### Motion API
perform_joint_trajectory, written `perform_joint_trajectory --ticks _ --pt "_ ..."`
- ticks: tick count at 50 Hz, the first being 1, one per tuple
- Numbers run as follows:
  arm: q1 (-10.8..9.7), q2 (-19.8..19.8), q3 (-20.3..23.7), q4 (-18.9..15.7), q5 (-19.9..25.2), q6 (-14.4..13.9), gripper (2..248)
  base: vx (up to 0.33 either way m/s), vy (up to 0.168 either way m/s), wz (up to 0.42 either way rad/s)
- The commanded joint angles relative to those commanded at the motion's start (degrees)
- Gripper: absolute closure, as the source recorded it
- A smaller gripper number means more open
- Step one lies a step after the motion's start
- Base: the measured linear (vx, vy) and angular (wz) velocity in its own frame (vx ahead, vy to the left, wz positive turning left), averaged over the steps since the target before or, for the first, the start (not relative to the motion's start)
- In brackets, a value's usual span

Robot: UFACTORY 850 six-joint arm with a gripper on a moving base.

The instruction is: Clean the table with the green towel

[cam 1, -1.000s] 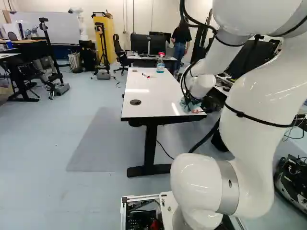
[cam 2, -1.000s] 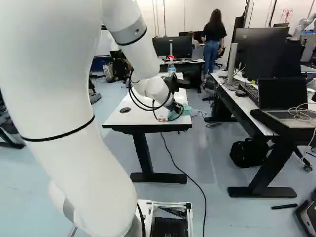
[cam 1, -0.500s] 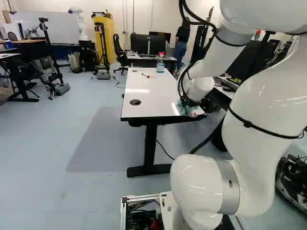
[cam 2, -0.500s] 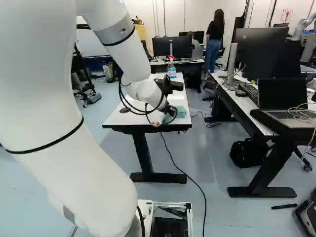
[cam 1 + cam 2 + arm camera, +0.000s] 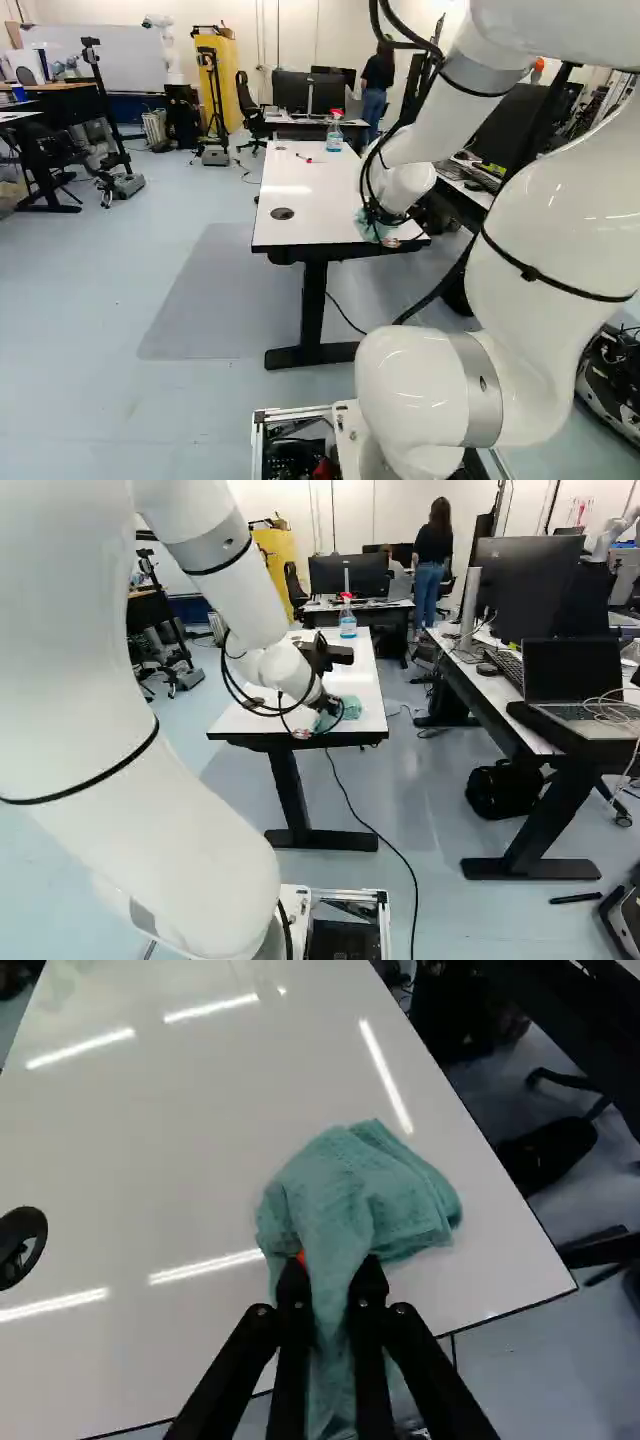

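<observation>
From my remote station I record the following, with 12 o'clock pointing straight ahead of the arm. The white rectangular table with black edges and dark legs [image 5: 325, 195] stands ahead of the base. The crumpled blue-green cloth towel [image 5: 370, 1195] is at the table's 5 o'clock, by the near right corner, its bunched part lying on the glossy top. The black two-fingered gripper [image 5: 331, 707] is over that same corner. In the wrist view I find the gripper [image 5: 334, 1272] clamped on the towel, one finger pressed to each side of the cloth; the bulk spreads at 12 o'clock of the fingertips and a narrow end trails back between the fingers. A round black cable grommet [image 5: 283, 213] sits in the tabletop at the towel's 9 o'clock. The clear spray bottle with blue liquid and a red-and-white head [image 5: 334, 136] stands upright at the table's 1 o'clock, and a slim white marker with a red end [image 5: 307, 159] lies at the bottle's 8 o'clock. A white-topped desk [image 5: 488, 687] stands at the table's 3 o'clock, holding an open black-screened laptop [image 5: 573, 672].
</observation>
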Motion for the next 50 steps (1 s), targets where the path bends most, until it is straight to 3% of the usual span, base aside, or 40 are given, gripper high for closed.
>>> perform_joint_trajectory --ticks 10,21,50 --pt "1.7 -1.6 -1.7 0.0 0.0 0.0 205 0.000 0.000 0.000" --pt "1.8 -4.6 -4.8 0.0 0.0 0.0 205 0.000 0.000 0.000" --pt "-2.2 -10.3 -11.1 0.0 0.0 0.0 205 0.000 0.000 0.000"
